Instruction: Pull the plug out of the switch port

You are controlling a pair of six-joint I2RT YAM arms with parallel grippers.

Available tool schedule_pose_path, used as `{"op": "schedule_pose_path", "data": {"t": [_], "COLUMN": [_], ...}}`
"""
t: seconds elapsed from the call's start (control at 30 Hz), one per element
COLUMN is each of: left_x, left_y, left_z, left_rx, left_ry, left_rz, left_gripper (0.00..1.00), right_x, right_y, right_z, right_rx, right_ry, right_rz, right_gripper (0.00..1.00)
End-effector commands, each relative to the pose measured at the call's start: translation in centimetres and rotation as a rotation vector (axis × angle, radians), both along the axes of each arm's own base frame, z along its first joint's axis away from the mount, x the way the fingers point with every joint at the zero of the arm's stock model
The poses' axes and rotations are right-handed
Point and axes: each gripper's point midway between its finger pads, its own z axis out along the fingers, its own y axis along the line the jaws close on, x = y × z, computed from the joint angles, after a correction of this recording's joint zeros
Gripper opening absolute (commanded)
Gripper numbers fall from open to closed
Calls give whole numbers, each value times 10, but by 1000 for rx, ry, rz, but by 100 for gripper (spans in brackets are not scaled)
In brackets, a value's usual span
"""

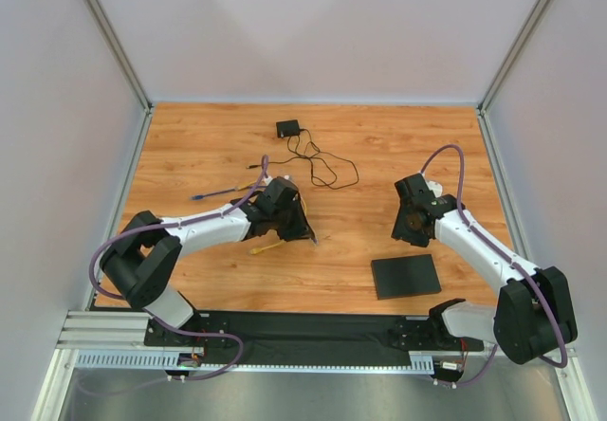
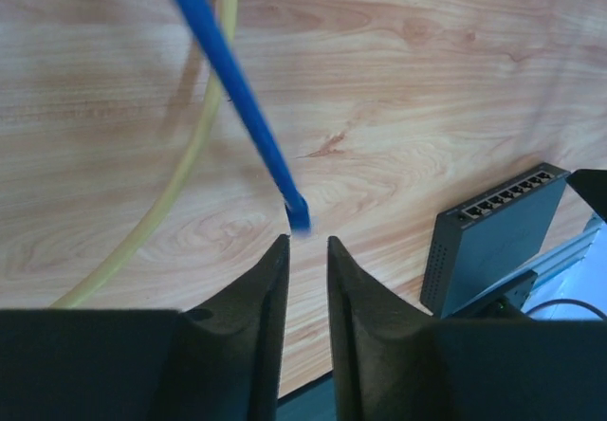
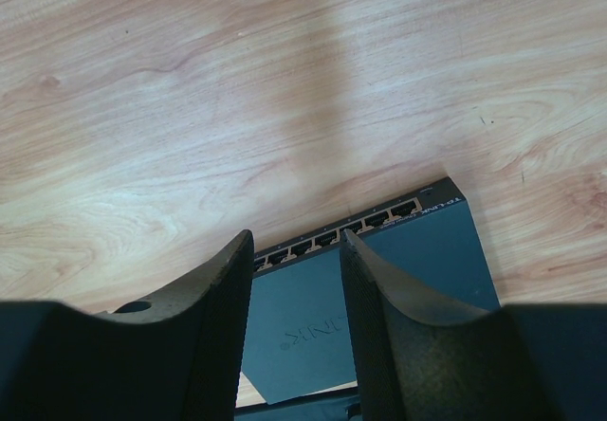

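Above switch (image 3: 379, 293), right hand (image 3: 296, 238) released, empty; left hand (image 2: 306, 241) narrowly parted at blue cable (image 2: 237, 89) tip, grasp unclear.

Blue cable (image 2: 242, 99) before left gripper (image 2: 307, 239)

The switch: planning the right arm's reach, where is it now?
In the top view the switch lies flat right of centre, between the right gripper and the black front rail.
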Motion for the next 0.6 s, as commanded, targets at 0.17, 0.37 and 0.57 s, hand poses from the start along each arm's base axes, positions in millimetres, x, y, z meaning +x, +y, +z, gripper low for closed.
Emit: {"op": "schedule_pose_path", "data": {"t": [0.17,0.37,0.57], "left_x": [-6,-9,-14], "left_y": [2,3,2], "left_z": [15,41,77], "left_rx": [-62,-97,-186], "left_ry": [-44,-108,-231], "left_rz": [3,-38,-103], "left_gripper": [51,54,61], "right_x": [1,4,5], "right_y": [-3,2,9], "right_z": [8,11,19], "right_rx": [-13,7,38], "right_ry": [-39,-42,-67], "right_rz": [7,18,80], "right_gripper": [44,44,45]}}
